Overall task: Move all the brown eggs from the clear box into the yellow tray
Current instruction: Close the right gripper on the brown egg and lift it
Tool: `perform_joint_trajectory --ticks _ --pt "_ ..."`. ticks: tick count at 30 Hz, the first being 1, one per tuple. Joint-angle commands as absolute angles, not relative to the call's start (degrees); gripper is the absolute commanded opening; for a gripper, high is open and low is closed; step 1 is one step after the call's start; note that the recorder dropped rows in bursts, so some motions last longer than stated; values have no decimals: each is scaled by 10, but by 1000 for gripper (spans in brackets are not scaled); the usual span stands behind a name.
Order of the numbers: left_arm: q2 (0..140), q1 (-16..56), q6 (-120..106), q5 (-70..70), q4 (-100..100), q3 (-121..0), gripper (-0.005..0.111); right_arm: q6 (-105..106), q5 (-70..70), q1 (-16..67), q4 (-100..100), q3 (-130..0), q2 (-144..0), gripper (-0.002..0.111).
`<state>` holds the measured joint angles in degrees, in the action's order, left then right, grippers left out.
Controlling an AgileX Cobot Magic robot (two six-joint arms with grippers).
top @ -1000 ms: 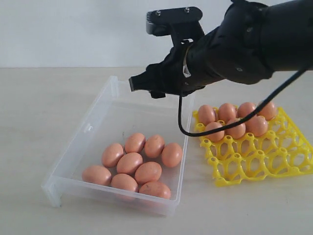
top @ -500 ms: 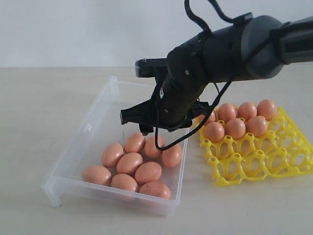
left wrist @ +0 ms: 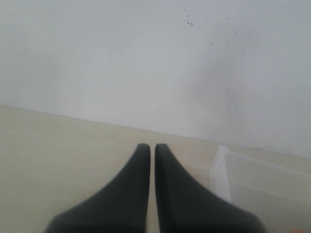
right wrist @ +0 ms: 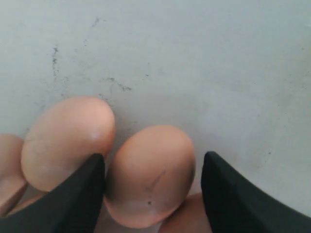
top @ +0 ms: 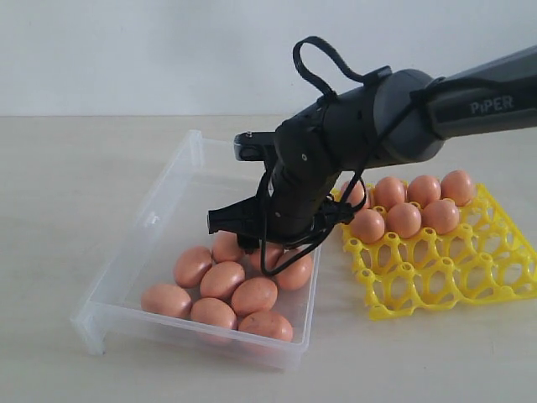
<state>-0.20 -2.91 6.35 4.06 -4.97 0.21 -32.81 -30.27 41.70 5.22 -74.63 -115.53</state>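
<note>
Right gripper (top: 258,245): positioned low inside the clear box (top: 168,180), over the far edge of the cluster of brown eggs (top: 222,280). Jaws stand open. The right wrist view shows the right gripper (right wrist: 150,170) straddling one egg (right wrist: 150,174); one finger (right wrist: 82,194) sits close against the shell, and the other finger (right wrist: 233,194) stands clear of it with a gap. The egg rests on the box floor, not lifted.

Left gripper (left wrist: 151,155): jaws closed on nothing, held above the bench (left wrist: 58,145), with a corner of the clear box (left wrist: 221,170) just beside it.

Clear box contents: at least eight eggs, bunched toward the near end; the arm hides part of the group.

Yellow tray (top: 436,277): on the bench (top: 50,210), just beside the box. Seven eggs (top: 404,220) fill its far cups in two rows. The near cups are unfilled.
</note>
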Motion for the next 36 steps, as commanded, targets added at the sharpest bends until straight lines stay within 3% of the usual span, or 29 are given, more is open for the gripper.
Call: perform_joint_trajectory --ticks 1,15,17,20,21,22,28,36 --pt "0 -27 64 39 -50 0 4 -337 -284 419 50 -749 -1171 53" --pt "0 -27 64 39 -50 0 4 -330 -294 418 52 -756 -1178 52" --pt "0 -27 64 39 -50 0 4 -323 -300 418 52 -756 -1178 46" --pt "0 -27 64 39 -50 0 4 -283 -305 418 52 -756 -1178 18" --pt "0 -27 64 39 -50 0 4 -258 -305 418 52 -756 -1178 5" --pt "0 -27 64 39 -50 0 4 -242 -305 418 53 -756 -1178 0" --pt "0 -27 64 39 -50 0 4 -236 -274 417 112 -756 -1155 0" --pt "0 -27 64 39 -50 0 4 -386 -253 418 310 -736 -1075 0"
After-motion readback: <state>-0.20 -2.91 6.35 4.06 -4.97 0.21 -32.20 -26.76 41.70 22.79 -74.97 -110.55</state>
